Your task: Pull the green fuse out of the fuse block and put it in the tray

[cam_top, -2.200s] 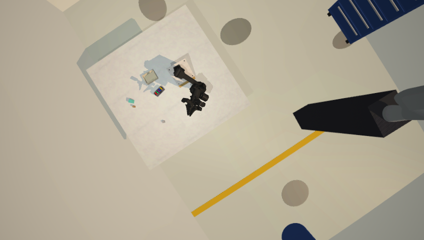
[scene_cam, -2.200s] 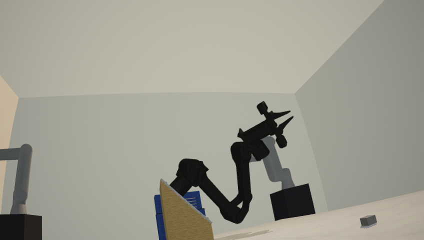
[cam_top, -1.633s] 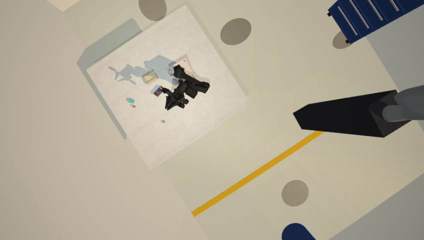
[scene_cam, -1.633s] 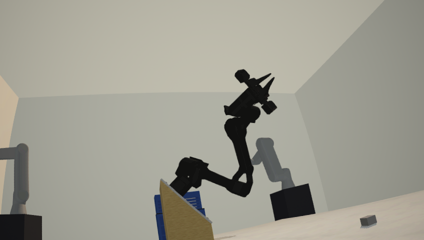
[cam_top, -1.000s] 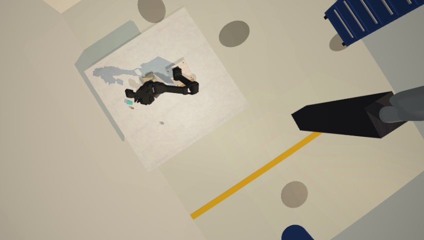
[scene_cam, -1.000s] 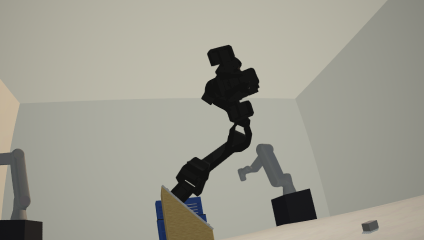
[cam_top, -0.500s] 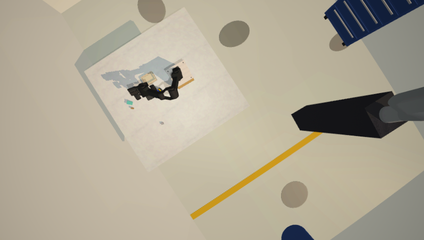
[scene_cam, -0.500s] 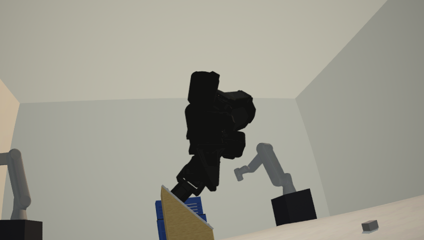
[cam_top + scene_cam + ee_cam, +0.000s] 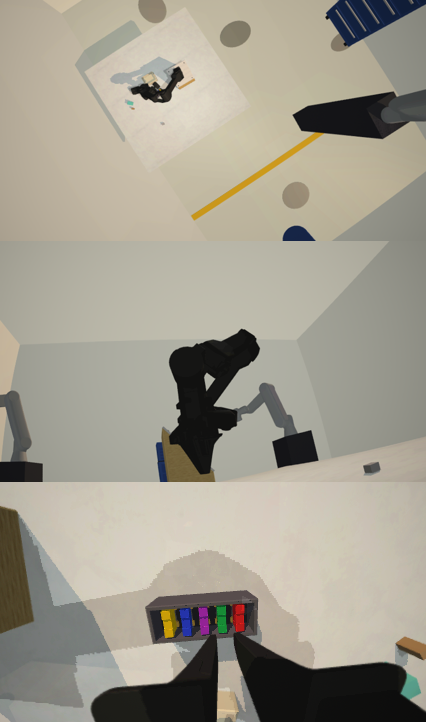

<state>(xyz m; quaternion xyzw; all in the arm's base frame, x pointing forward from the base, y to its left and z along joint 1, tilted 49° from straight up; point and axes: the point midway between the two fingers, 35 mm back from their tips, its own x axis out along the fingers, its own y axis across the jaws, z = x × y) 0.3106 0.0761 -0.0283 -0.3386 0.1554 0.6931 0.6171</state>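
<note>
— What do you have closest to the wrist camera?

— My gripper point(image 9: 224, 638), two dark fingers pointing away from me, set narrow with a slim gap between the tips and nothing held in it. Under the fingers, at the bottom edge, I see a corner of the pale tray point(image 9: 226, 705).

— And past the tips?

— The fuse block point(image 9: 202, 616), a dark open box on the white table point(image 9: 310, 542). Five fuses stand in a row in it: yellow point(image 9: 169, 623), blue point(image 9: 186, 621), purple point(image 9: 203, 620), the green fuse point(image 9: 221, 619), then red point(image 9: 239, 617). The green one is seated in its slot, fourth from the left, and the gap between my tips lines up roughly with it. I cannot tell whether the tips touch the block's near wall.

— Anything else around?

— To the right, a teal piece point(image 9: 410, 684) and a brown one point(image 9: 411, 647). From overhead, the arm point(image 9: 167, 88) bends across the table, covering the block, with the tray point(image 9: 149, 78) just beside it.
</note>
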